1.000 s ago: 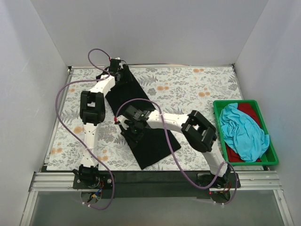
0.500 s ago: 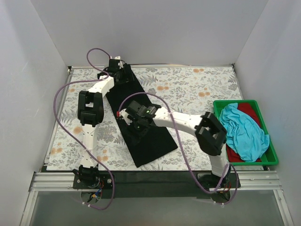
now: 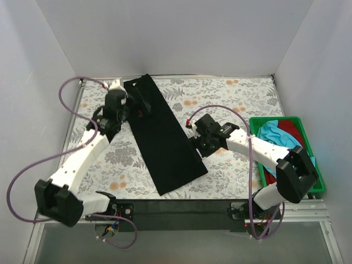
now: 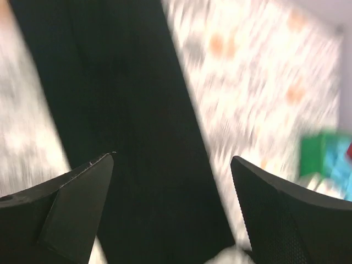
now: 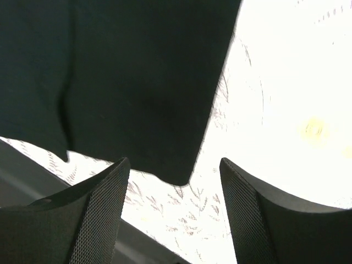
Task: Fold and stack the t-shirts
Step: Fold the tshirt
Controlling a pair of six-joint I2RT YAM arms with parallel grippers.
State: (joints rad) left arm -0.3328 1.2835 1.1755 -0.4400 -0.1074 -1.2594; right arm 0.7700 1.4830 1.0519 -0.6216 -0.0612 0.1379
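The black t-shirt (image 3: 162,137) lies folded into a long narrow strip, running slantwise from the far left corner toward the near edge. My left gripper (image 3: 136,107) is open and empty at the strip's far left side; its blurred wrist view shows the gripper (image 4: 171,159) over the black cloth (image 4: 126,110). My right gripper (image 3: 199,147) is open and empty just right of the strip. In the right wrist view the gripper (image 5: 173,162) hovers over the shirt's near corner (image 5: 137,82). The turquoise shirt (image 3: 270,133) and red shirt (image 3: 289,127) lie in the tray.
The green plastic tray (image 3: 275,119) stands at the right edge, partly covered by my right arm. It also shows in the left wrist view (image 4: 316,154). The floral tablecloth (image 3: 231,99) covers the table. White walls enclose the back and sides.
Both grippers have let go and drawn off the black shirt. The right gripper moved right, off the cloth. The left arm swung back from the far corner. The strip lies straighter.
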